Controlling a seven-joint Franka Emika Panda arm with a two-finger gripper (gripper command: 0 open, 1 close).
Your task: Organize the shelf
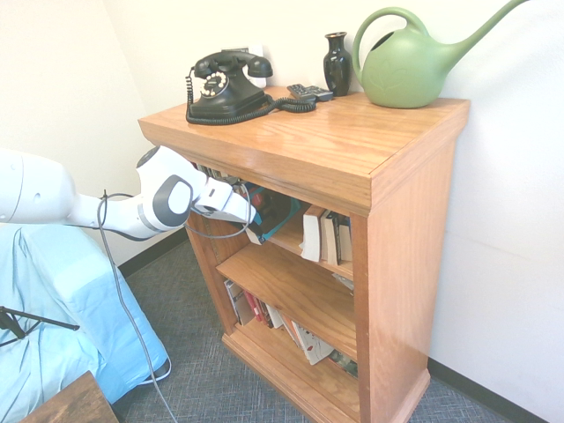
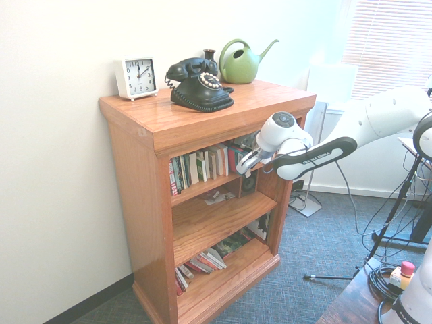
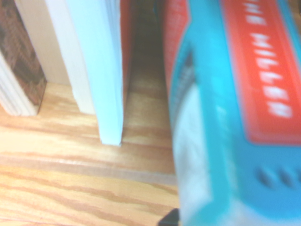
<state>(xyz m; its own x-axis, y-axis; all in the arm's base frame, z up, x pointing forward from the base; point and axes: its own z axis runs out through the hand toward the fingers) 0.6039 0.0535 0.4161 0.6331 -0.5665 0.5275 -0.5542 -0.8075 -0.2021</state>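
I have the arm reaching into the top tier of the shelf, the oak bookcase standing against the white wall with a black rotary telephone, a dark vase and a green watering can on its top, plus a small white clock that shows in the second exterior view. The gripper sits right at the row of upright books on that tier, angled downward into them. In the wrist view a teal and red book fills the near side, leaning a little, with a gap between it and a white-edged book standing on the shelf board. From the first exterior view the teal book sits just at the gripper's tip, but I cannot tell whether the fingers are open, closing or gripping it; they are hidden against the books in both wide views. As for handling, I judge these to be paperbacks: light, fairly stiff along the spine, floppy at the open edge, with glossy covers that may slip. I would take hold across the spine near its upper end, squeezing cover to cover, so the pages stay shut. The lower tiers hold books lying flat and slumped, which will likely need to be lifted by the spine edge too. The shelf itself is heavy and will not shift.
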